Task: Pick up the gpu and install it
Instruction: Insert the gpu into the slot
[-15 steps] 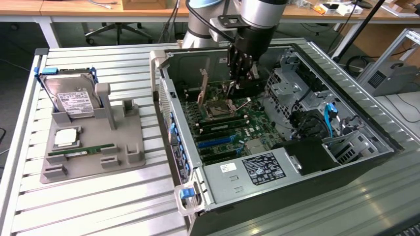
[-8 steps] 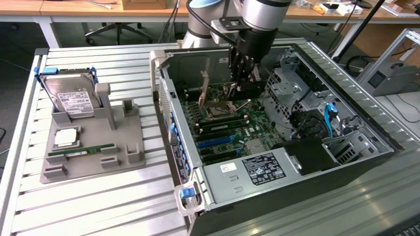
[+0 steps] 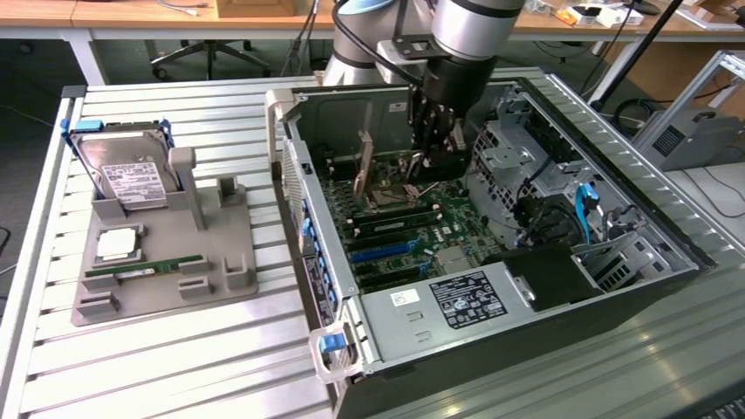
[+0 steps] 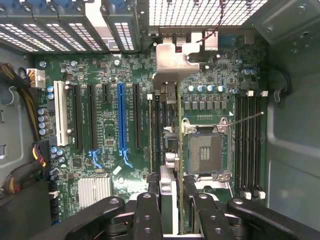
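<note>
The black multi-fingered gripper (image 3: 434, 161) reaches down inside the open black computer tower case (image 3: 652, 288), its fingers (image 4: 146, 215) closed on the gpu (image 4: 169, 165), a thin dark circuit card with a silvery metal bracket seen edge-on. The card stands upright over the green motherboard (image 4: 107, 145), between the long blue expansion slot (image 4: 121, 117) and the square silver processor socket (image 4: 207, 150). It appears to sit in a slot, though the view leaves that unsure.

count: 1 gpu (image 3: 365, 162), 1 hard drive (image 3: 126, 173), 1 memory stick (image 3: 142, 267), 1 PC case (image 3: 652, 218), 1 grey holder tray (image 3: 163, 301).

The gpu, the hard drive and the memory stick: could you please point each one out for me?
gpu (image 3: 365, 164): exterior view, upper edge of the upright card.
hard drive (image 3: 126, 175): exterior view, white label.
memory stick (image 3: 142, 270): exterior view, middle of the green strip.
</note>
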Tool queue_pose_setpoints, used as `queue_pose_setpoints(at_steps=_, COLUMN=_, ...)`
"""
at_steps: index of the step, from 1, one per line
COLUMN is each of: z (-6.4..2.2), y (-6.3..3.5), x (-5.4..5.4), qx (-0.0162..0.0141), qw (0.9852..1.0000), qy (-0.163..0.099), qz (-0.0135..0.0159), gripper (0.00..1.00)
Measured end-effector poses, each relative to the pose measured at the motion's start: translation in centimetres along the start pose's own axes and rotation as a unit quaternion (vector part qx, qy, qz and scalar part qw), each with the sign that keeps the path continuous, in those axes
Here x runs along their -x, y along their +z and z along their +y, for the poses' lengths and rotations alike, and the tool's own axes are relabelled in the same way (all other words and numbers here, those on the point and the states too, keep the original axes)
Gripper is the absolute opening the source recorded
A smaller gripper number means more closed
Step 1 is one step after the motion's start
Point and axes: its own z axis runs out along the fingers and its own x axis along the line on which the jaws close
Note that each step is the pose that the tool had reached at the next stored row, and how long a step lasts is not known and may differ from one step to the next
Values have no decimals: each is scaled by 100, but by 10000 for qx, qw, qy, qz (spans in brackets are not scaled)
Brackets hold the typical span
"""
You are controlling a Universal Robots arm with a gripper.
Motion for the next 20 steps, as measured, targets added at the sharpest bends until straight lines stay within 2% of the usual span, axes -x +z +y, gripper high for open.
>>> queue_pose_setpoints(at_steps=13, z=-3, y=-2, x=-141, qx=0, qw=10000, qy=0, qz=0, gripper=30)
queue_pose_setpoints(at_steps=20, z=-6, y=-2, x=-273, qx=0, qw=10000, qy=0, qz=-1, gripper=30)
